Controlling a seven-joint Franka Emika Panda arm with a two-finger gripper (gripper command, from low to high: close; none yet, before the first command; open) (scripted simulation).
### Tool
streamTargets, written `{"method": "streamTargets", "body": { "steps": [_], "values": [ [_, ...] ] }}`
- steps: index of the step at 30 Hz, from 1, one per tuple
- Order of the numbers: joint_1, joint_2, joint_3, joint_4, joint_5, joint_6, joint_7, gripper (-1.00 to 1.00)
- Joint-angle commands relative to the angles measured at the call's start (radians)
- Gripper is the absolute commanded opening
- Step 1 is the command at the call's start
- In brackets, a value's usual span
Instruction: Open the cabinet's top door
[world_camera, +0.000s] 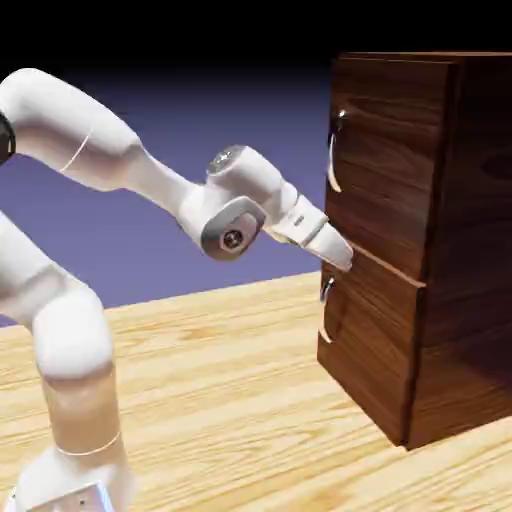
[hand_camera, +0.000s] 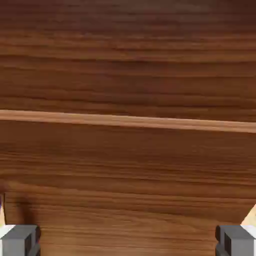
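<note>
The cabinet (world_camera: 470, 250) stands at the exterior view's right, dark wood-grain, both front panels shut. The top door (world_camera: 385, 160) is the taller upper panel, and its long curved silver handle (world_camera: 333, 150) runs along its left edge. My gripper (world_camera: 343, 256) points at the cabinet front by the seam between the two panels, below that handle and apart from it. In the hand view wood grain fills the picture, crossed by a pale seam line (hand_camera: 128, 121). The gripper (hand_camera: 128, 242) is open, its grey fingertips (hand_camera: 20, 241) far apart at the bottom corners with nothing between them.
The shorter lower panel (world_camera: 370, 340) carries a smaller silver handle (world_camera: 325, 312) just under my gripper. The cabinet rests on a light wooden table (world_camera: 230, 380). My arm's base stands at the lower left.
</note>
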Motion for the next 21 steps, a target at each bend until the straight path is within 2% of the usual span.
{"method": "streamTargets", "body": {
  "steps": [1, 21],
  "values": [
    [-0.013, -0.006, 0.015, 0.008, 0.044, 0.001, 0.016, 0.00],
    [-0.264, -0.128, 0.323, 0.170, 0.914, 0.012, 0.344, 0.00]
  ]
}}
